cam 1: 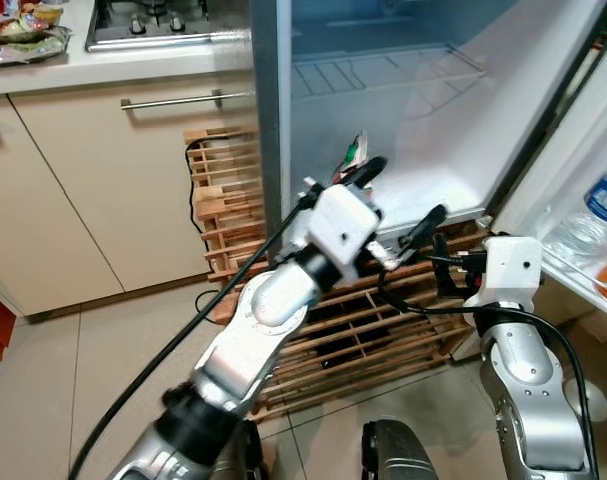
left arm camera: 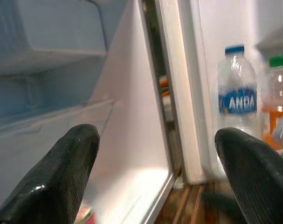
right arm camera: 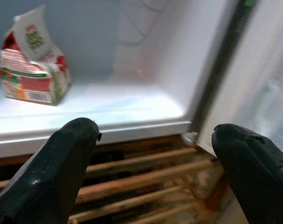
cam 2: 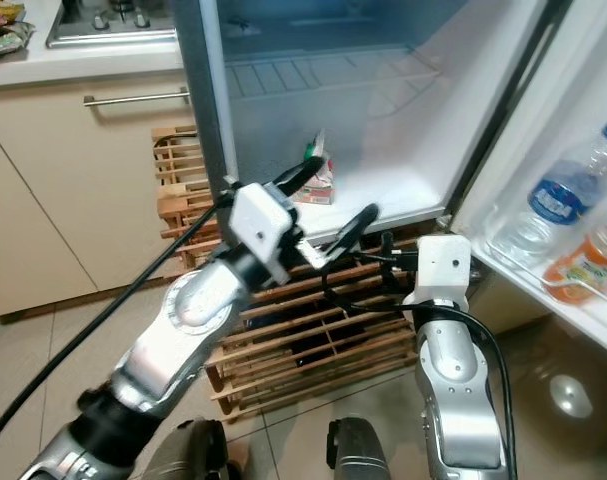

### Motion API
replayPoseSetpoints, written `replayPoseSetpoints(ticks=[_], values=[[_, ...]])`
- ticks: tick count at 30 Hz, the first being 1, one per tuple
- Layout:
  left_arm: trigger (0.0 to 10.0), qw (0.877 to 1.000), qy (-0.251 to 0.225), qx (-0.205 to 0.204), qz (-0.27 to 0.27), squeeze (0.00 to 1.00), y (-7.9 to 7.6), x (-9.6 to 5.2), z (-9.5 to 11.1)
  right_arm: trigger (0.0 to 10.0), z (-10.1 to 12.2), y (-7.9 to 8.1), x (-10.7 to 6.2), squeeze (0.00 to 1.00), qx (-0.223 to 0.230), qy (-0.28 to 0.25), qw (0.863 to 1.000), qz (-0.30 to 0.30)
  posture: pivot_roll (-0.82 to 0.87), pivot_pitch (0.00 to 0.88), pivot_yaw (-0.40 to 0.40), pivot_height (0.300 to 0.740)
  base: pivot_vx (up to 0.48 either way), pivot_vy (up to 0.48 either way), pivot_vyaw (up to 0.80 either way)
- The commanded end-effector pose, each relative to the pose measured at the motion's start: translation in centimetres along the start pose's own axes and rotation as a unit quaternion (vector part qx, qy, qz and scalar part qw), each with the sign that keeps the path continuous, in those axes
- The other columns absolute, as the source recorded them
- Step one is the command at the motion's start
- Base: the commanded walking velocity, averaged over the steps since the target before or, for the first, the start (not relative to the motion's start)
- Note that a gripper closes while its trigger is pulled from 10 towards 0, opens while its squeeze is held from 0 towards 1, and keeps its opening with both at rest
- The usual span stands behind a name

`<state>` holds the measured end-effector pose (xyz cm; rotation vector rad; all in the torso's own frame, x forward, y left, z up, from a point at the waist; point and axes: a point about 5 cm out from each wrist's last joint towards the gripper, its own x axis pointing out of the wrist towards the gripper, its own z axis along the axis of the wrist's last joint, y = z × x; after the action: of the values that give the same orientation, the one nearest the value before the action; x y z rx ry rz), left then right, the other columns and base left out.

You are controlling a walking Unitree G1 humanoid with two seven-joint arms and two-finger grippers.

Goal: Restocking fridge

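1. Both grippers' fingers are spread apart and hold nothing: the left gripper (cam 2: pixel 321 195) is at the fridge (cam 2: pixel 403 160) mouth, the right gripper (right arm camera: pixel 160 154) just below its floor.
2. The door shelf (cam 2: pixel 543 290) holds a water bottle (cam 2: pixel 551 205) and an orange bottle (cam 2: pixel 588 262).
3. The carton (right arm camera: pixel 33 63) stands on the fridge floor; to place it better, grip it low.

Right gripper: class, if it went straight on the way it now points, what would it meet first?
Probably the front edge of the fridge floor. The open right gripper aims low at that white ledge, with the carton off to one side. Depth is unclear, so it might pass just under, into the wooden rack.
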<state>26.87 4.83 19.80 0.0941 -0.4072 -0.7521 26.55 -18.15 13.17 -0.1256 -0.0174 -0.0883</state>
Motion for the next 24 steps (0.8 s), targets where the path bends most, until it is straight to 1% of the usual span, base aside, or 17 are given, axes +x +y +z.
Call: replayPoseSetpoints(ticks=[1,2,3,4,5,6,8,9,11,12,13,14,16,19,22,24], values=[[10.0,0.999,-0.004,-0.010,0.043,0.00,1.6,-1.3,0.7,10.0,-0.1,-0.9,0.5,0.00,0.006,-0.004,1.000,-0.020,-0.14,0.000,-0.007,0.661,0.000,0.000,0.00],[10.0,0.997,-0.003,-0.012,0.071,0.00,2.1,-1.8,0.8,10.0,-0.1,-0.9,0.8,0.00,0.008,-0.004,1.000,-0.023,-0.13,0.000,-0.008,0.661,0.000,0.000,0.00],[10.0,0.997,-0.003,-0.012,0.071,0.00,2.1,-1.8,0.8,10.0,-0.1,-0.9,0.8,0.00,0.008,-0.004,1.000,-0.023,-0.13,0.000,-0.008,0.661,0.000,0.000,0.00],[10.0,0.996,0.001,-0.017,0.092,0.00,2.4,-2.3,0.8,10.0,-0.1,-1.0,1.0,0.00,0.010,-0.004,1.000,-0.025,-0.13,0.000,-0.009,0.661,0.000,0.000,0.00],[10.0,0.989,0.016,-0.034,0.146,0.00,3.1,-2.8,0.4,10.0,-0.1,-0.9,1.4,0.00,0.014,-0.006,1.000,-0.027,-0.12,0.000,-0.010,0.661,0.000,0.000,0.70],[10.0,0.989,0.016,-0.034,0.146,0.00,3.1,-2.8,0.4,10.0,-0.1,-0.9,1.4,0.00,0.014,-0.006,1.000,-0.027,-0.12,0.000,-0.010,0.661,0.000,0.000,0.70],[10.0,0.976,0.039,-0.049,0.206,0.00,4.2,-2.8,-0.4,10.0,-0.1,-0.4,1.9,0.00,0.018,-0.010,1.000,-0.022,-0.10,0.000,-0.012,0.661,0.000,-0.424,0.71],[10.0,0.971,0.052,-0.048,0.230,0.00,4.8,-2.9,-1.0,10.0,-0.1,0.0,2.2,0.00,0.020,-0.012,1.000,-0.016,-0.10,0.000,-0.012,0.661,0.000,-0.420,0.69],[10.0,0.956,0.094,-0.043,0.275,0.00,6.1,-3.5,-2.3,10.0,0.0,0.6,2.6,0.00,0.023,-0.017,1.000,-0.006,-0.10,0.000,-0.010,0.661,0.000,-0.420,0.68],[10.0,0.951,0.106,-0.044,0.289,0.00,6.5,-3.8,-2.8,10.0,0.0,0.7,2.7,0.00,0.023,-0.018,1.000,-0.004,-0.10,0.000,-0.010,0.661,0.000,-0.420,0.68],[10.0,0.951,0.106,-0.044,0.289,0.00,6.5,-3.8,-2.8,10.0,0.0,0.7,2.7,0.00,0.023,-0.018,1.000,-0.004,-0.10,0.000,-0.010,0.661,0.000,-0.420,0.68],[10.0,0.939,0.123,-0.055,0.317,0.00,7.3,-4.5,-3.5,10.0,0.0,0.9,2.9,0.00,0.024,-0.021,0.999,-0.001,-0.11,0.000,-0.006,0.661,0.000,-0.424,0.67],[10.0,0.932,0.133,-0.052,0.333,0.00,7.7,-5.0,-3.8,10.0,0.1,1.1,3.2,0.00,0.025,-0.025,0.999,0.003,-0.11,0.000,-0.002,0.661,0.000,-0.424,0.65],[10.0,0.933,0.134,-0.039,0.332,0.00,7.8,-4.9,-3.7,10.0,0.2,1.2,3.4,0.00,0.023,-0.028,0.999,0.007,-0.12,0.000,-0.002,0.661,0.000,-0.430,0.64],[10.0,0.936,0.132,-0.028,0.326,0.00,7.7,-4.3,-3.8,10.0,0.2,1.3,3.5,0.00,0.021,-0.032,0.999,0.010,-0.12,0.000,-0.003,0.661,0.000,-0.426,0.63],[10.0,0.938,0.144,-0.015,0.315,0.00,7.5,-3.5,-4.1,10.0,0.2,1.6,3.5,0.00,0.011,-0.033,0.999,0.021,-0.12,0.000,-0.003,0.661,0.000,-0.216,0.28]])
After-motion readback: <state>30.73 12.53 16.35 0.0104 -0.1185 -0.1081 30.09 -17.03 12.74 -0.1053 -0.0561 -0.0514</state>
